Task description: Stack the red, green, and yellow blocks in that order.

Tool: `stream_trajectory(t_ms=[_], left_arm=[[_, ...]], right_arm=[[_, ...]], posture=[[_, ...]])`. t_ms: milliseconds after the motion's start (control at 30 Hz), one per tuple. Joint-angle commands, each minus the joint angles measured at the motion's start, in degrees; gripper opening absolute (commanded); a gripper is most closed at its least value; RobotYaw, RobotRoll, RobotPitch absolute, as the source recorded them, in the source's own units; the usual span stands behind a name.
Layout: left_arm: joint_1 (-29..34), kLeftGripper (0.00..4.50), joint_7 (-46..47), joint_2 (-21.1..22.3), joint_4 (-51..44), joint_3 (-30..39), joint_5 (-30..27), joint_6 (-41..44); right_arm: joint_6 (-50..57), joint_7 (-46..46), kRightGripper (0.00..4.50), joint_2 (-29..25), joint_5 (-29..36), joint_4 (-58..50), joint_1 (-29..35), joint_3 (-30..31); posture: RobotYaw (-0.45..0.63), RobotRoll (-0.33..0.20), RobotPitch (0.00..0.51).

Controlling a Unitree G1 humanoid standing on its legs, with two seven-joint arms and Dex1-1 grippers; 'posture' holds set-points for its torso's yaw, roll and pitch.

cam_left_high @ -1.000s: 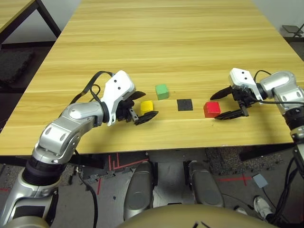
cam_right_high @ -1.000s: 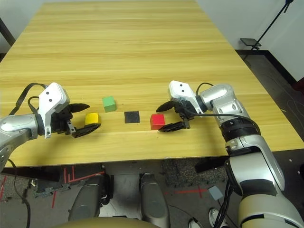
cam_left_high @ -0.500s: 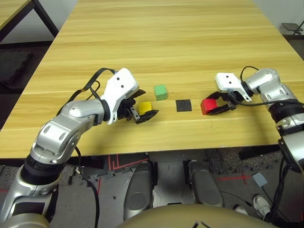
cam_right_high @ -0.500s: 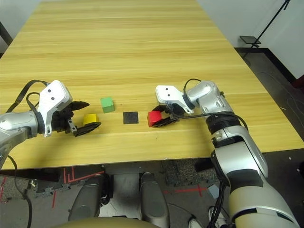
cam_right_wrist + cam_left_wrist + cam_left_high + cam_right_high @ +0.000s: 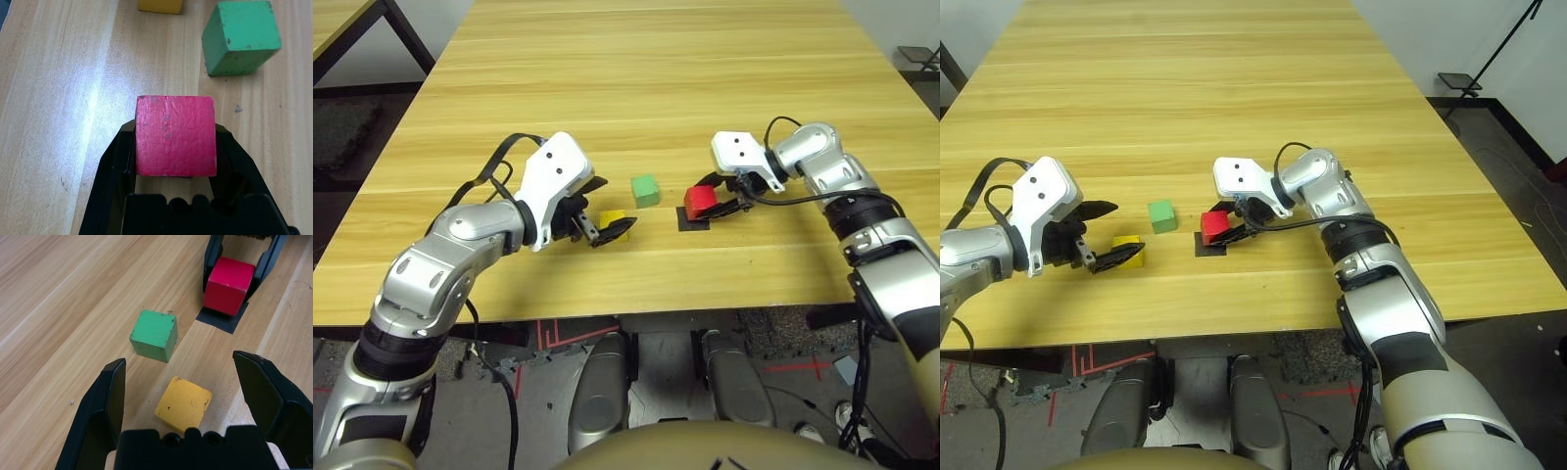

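the right arm reaches across the front of the wooden table [image 5: 705, 88] toward the middle, its forearm bent inward, and the right gripper [image 5: 717, 199] has its two black fingers clamped on opposite side faces of the red block [image 5: 701, 200]. the block sits over the black square patch [image 5: 222, 318]; whether it touches the patch cannot be told. the left arm is bent at the elbow with the wrist turned inward, and the left gripper [image 5: 188, 396] lies low over the table with its fingers spread wide, one on either side of the yellow block [image 5: 184, 403], apart from it. the yellow block rests on the wood, slightly scuffed on its top face. the green block [image 5: 645, 189] stands alone on the table between the yellow and red blocks, a little farther from the robot, touching neither. all three are matte cubes of equal size, with worn edges and small marks.
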Motion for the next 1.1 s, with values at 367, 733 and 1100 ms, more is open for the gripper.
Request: stream_trajectory(t_ms=[367, 733, 1100], left_arm=[[0.72, 4.50, 0.62, 0.65, -1.85, 1.95, -0.29, 1.98], [0.90, 4.50, -10.59, 8.17, 2.56, -1.57, 3.41, -7.73], [-13.70, 4.50, -14.14, -0.90, 18.68, -8.05, 8.30, -14.26]], right_arm=[[-0.10, -1.14, 2.07, 1.06, -3.36, 1.15, 0.01, 1.08], [2.84, 5.67, 4.45, 0.46, 5.32, 1.94, -3.08, -5.95], [10.28, 6.77, 4.45, -8.61, 9.60, 0.06, -6.64, -11.81]], posture=[[0.60, -0.151, 0.154], [0.57, -0.129, 0.144], [0.44, -0.096, 0.117]])
